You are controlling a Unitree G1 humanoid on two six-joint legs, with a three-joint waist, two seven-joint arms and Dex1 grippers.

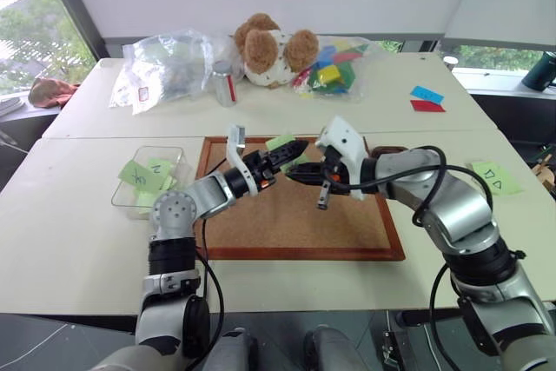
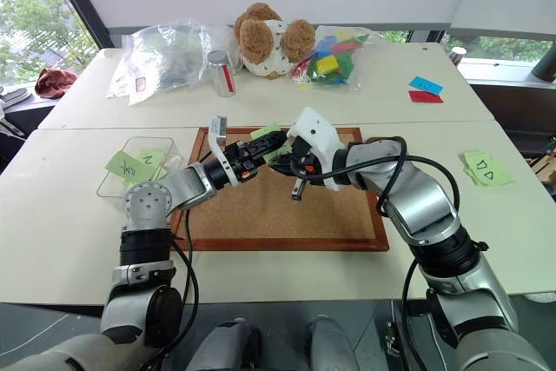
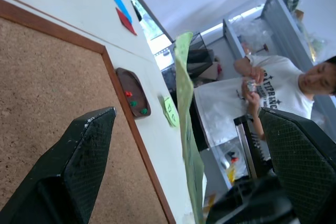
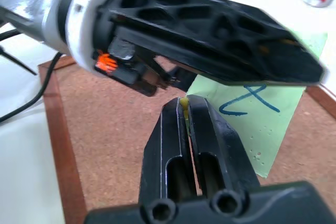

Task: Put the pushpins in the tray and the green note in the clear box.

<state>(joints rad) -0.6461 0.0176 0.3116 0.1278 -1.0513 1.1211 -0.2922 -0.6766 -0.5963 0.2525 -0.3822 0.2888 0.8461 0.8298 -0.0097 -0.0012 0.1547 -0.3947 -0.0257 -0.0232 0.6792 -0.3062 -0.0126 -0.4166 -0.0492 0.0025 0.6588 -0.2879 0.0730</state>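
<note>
The right end effector (image 4: 184,103) is clamped shut on a yellow pushpin stuck in the green note (image 4: 257,124), so the note is held up in the air over the corkboard (image 1: 287,223), squiggle side showing in the right wrist view. The left end effector (image 3: 187,113) is spread wide, with one finger on each side of the note and the sheet seen edge-on in the gap, nothing gripped by it yet. So this reads as the left about to take the note so the right can pull the pushpin out, which makes sense because the clear box (image 1: 174,155) sits over on the robot's left, just beside the corkboard on the tabletop (image 1: 69,232), with a few other pale green notes already inside it. The other pushpins (image 3: 133,103) look sorted already: little red and green heads can be made out in the tray (image 3: 128,80) past the far right edge of the corkboard. For this to go well, the left fingers should be closed squarely on the flat of the paper, a bit away from the right's pinch, and the pushpin should only be pulled out by the right once the left's grip is firm. Paper this floppy is easily creased or dropped if it's caught only at a corner, and its sticky strip could cling to a finger, so a slow pull-apart is probably the safe bet, tbh.
</note>
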